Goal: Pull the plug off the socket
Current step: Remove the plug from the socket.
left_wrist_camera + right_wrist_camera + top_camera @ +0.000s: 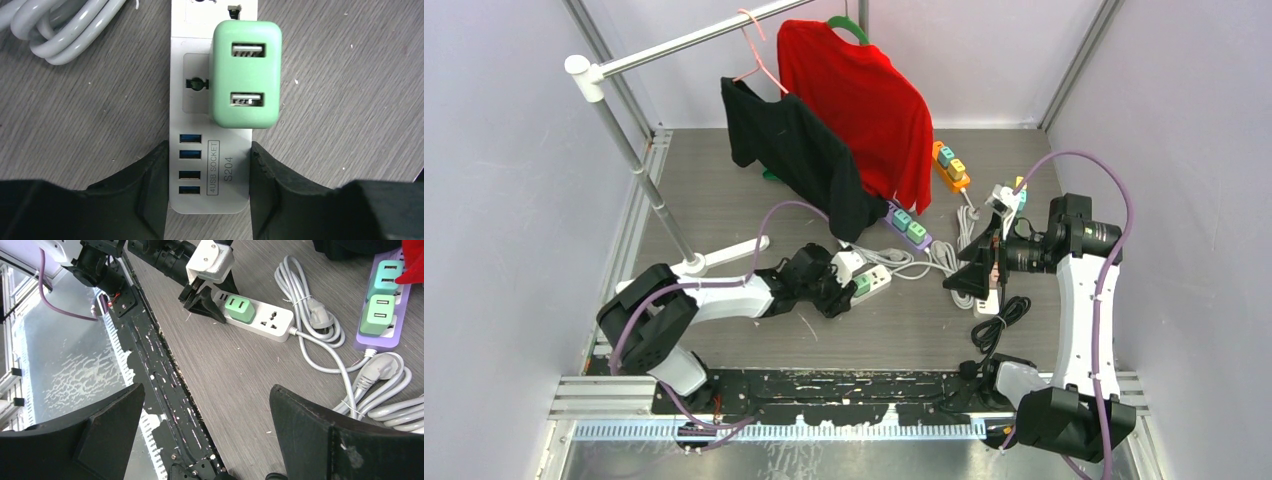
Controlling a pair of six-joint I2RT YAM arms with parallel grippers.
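Observation:
A mint-green USB plug (245,75) sits in a white power strip (235,170) lying on the grey table. My left gripper (208,147) is shut on the strip's USB end, one finger pressed on each long side, just short of the plug. The top view shows the same grip (836,295), with the plug (862,285) in the strip (879,275). My right gripper (974,275) is open and empty, held above the table to the right. In its wrist view its fingers stand wide apart (206,387), with the plug (240,309) and strip (272,322) far ahead.
A purple strip (380,315) with green adapters lies behind, and an orange strip (951,167) farther back. Coiled white cables (310,305) lie between the strips. A red shirt (864,100) and a black shirt (794,150) hang from a rail. A black cable (994,325) lies near the right arm.

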